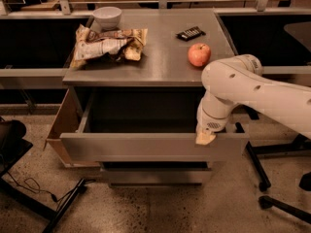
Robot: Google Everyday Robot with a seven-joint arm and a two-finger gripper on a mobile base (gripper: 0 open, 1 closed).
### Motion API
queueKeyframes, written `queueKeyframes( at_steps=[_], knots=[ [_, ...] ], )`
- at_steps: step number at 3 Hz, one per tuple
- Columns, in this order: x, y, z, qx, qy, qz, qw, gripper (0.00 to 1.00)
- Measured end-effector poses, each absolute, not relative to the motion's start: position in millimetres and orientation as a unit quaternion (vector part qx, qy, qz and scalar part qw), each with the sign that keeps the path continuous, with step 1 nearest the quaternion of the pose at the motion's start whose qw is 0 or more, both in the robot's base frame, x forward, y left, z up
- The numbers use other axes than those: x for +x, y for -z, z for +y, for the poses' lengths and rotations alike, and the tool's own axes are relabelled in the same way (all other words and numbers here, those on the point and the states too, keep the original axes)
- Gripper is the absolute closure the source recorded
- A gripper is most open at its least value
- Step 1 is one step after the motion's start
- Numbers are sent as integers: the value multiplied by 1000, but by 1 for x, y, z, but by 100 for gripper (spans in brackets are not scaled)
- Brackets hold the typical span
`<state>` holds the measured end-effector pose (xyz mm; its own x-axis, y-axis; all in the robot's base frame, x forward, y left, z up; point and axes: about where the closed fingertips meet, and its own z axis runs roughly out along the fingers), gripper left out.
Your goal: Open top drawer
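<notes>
Item: wide matte grey handle-less top drawer [146, 147], directly under the grey metal counter [160, 57]. It stands drawn well out, with the box interior exposed.

Handling: judged stiff, fairly heavy and smooth-faced. With no handle, the best hold is the front panel's upper lip.

Cream-tipped gripper [205, 138]: at that lip, right of centre. Whether it is clamped or loose cannot be told.

The claw [205, 138] is sitting at the front rim of the top drawer [146, 147], whose inside is lying in shadow. The arm [265, 92] is running off the right edge, its base unseen.
</notes>
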<state>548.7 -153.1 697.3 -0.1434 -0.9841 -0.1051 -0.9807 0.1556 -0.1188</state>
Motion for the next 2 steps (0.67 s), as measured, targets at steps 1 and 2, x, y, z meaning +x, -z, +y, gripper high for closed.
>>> queueKeyframes(
  at_steps=[1, 2],
  knots=[
    [546, -693, -151, -649, 3, 757, 76, 100],
    [534, -687, -155, -644, -11, 762, 68, 100]
  ],
)
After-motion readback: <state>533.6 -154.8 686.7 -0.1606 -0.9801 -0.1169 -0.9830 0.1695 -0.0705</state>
